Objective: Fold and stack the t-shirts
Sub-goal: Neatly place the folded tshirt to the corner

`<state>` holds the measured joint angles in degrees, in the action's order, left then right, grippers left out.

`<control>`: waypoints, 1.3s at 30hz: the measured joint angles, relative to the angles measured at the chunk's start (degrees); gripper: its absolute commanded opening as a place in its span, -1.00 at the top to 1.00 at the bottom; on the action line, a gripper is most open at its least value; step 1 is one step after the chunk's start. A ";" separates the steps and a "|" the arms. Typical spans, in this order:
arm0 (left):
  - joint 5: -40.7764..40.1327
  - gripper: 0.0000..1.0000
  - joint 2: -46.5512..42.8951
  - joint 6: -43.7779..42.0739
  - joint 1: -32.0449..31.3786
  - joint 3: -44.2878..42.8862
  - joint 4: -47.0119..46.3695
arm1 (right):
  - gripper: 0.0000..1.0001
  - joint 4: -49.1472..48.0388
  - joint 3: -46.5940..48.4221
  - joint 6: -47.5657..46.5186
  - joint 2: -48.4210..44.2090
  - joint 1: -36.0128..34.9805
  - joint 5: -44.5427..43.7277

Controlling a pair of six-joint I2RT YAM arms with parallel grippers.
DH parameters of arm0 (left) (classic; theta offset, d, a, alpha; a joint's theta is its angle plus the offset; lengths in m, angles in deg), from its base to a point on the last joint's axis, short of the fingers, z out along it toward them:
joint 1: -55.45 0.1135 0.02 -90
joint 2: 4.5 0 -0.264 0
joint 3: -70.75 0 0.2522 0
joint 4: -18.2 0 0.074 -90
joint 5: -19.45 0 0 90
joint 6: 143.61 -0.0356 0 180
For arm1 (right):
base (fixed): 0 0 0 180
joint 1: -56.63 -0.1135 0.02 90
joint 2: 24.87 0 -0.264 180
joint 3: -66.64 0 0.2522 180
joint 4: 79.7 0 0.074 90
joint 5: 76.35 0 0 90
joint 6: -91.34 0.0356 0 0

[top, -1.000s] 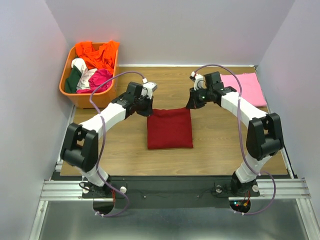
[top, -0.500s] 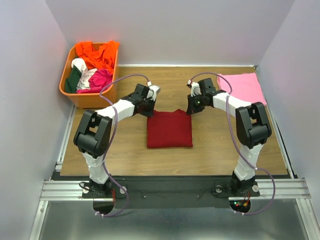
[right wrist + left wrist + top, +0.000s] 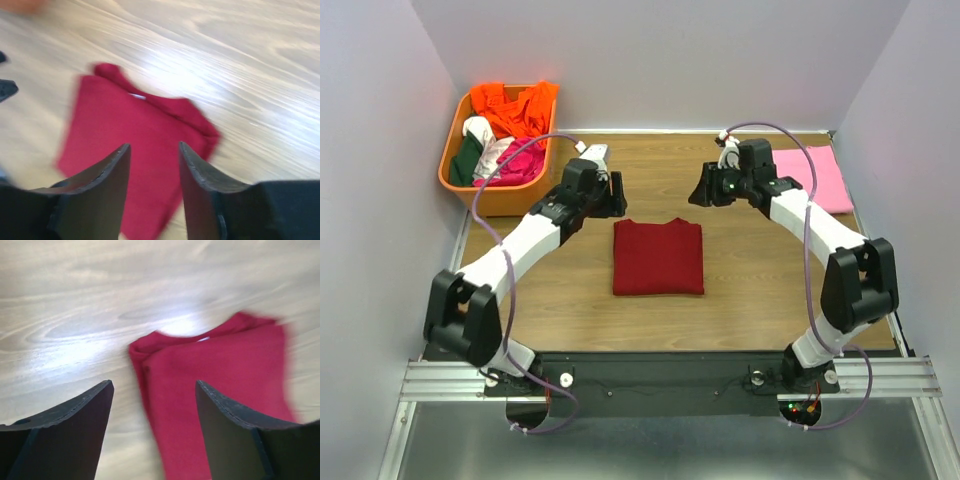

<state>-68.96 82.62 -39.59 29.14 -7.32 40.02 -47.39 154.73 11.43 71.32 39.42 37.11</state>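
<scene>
Both my jaws are open and empty: left gripper [image 3: 154,390] and right gripper [image 3: 153,147] hang over the far corners of the folded dark red t-shirt [image 3: 658,257], clear of the cloth. Pink t-shirt [image 3: 810,175] lies flat at the table's [image 3: 760,290] far right. Bare wood all round the red one, basket [image 3: 505,197] far left.

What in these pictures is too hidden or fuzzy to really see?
1. Top view: lower clothes in the orange basket, buried under upper ones.
2. Top view: pink t-shirt's left edge, behind the right arm.
3. Wrist views: maroon t-shirt's neck label, motion-blurred.
4. Left wrist view: that shirt's near end, cut off by the bottom edge.
</scene>
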 measured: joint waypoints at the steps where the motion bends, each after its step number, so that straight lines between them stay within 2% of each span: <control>1: 0.26 -0.24 -1.99 1.64 -0.13 0.50 -0.50 | 0.19 -1.79 -0.90 2.21 -1.51 0.00 2.03; 2: 0.85 -0.07 -4.26 3.28 -0.48 1.31 -2.14 | 0.23 -3.19 -1.62 3.28 -2.03 0.00 3.48; 4: 2.29 0.16 -5.97 6.19 -1.49 2.19 -5.01 | 0.37 -6.40 -3.56 6.29 -1.92 0.00 6.71; 5: 3.10 0.40 -5.40 7.65 -1.95 2.27 -6.43 | 0.42 -8.22 -4.85 7.61 -1.05 0.00 8.04; 7: 4.48 0.47 -2.60 9.40 -2.60 2.29 -8.74 | 0.54 -10.03 -6.69 9.22 1.20 0.00 9.88; 8: 4.90 0.63 -0.55 10.19 -2.82 2.29 -9.53 | 0.58 -10.47 -7.30 9.66 2.84 0.00 10.56; 11: 5.16 0.70 6.91 11.23 -2.80 2.29 -10.56 | 0.70 -11.80 -8.59 10.34 8.24 0.07 11.54; 15: 4.79 0.71 16.06 12.07 -0.90 2.29 -11.08 | 0.76 -12.96 -8.72 10.14 13.75 1.05 12.09; 20: 6.19 0.68 20.37 13.07 2.21 0.74 -13.25 | 0.73 -14.67 -8.00 10.10 18.01 4.79 14.67; 22: 6.16 0.58 20.41 13.07 3.06 0.74 -13.55 | 0.62 -15.10 -7.61 10.10 18.25 6.01 15.08; 23: 6.16 0.37 20.26 13.07 3.32 0.85 -13.60 | 0.53 -15.30 -7.54 10.21 17.97 6.47 15.39; 24: 6.12 0.25 20.00 13.11 3.54 1.01 -13.55 | 0.48 -15.37 -7.54 10.29 17.57 6.75 15.61; 25: 6.12 0.05 19.21 13.18 3.56 1.36 -13.42 | 0.43 -15.34 -7.56 10.62 17.00 6.82 15.76; 26: 6.14 -0.04 18.23 13.33 3.56 2.01 -13.42 | 0.38 -15.26 -7.56 10.99 16.17 6.93 16.04; 29: 6.14 -0.20 11.89 14.25 3.43 5.40 -11.80 | 0.31 -15.69 -8.90 12.04 11.74 7.02 17.40; 32: 5.14 -0.19 0.59 16.09 1.14 10.19 -10.67 | 0.31 -16.22 -14.03 13.73 2.64 5.66 19.87; 35: 4.70 -0.09 -10.10 18.38 -3.98 14.25 -11.15 | 0.31 -17.25 -19.74 15.06 -5.60 2.36 21.97; 39: 4.66 0.10 -14.64 21.33 -9.40 19.52 -12.85 | 0.31 -18.25 -27.15 16.00 -10.01 -1.31 24.00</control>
<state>-64.31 67.97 -18.26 19.74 12.20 27.17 -65.64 127.58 27.42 61.31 38.11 61.11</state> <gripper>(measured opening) 0.498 0.348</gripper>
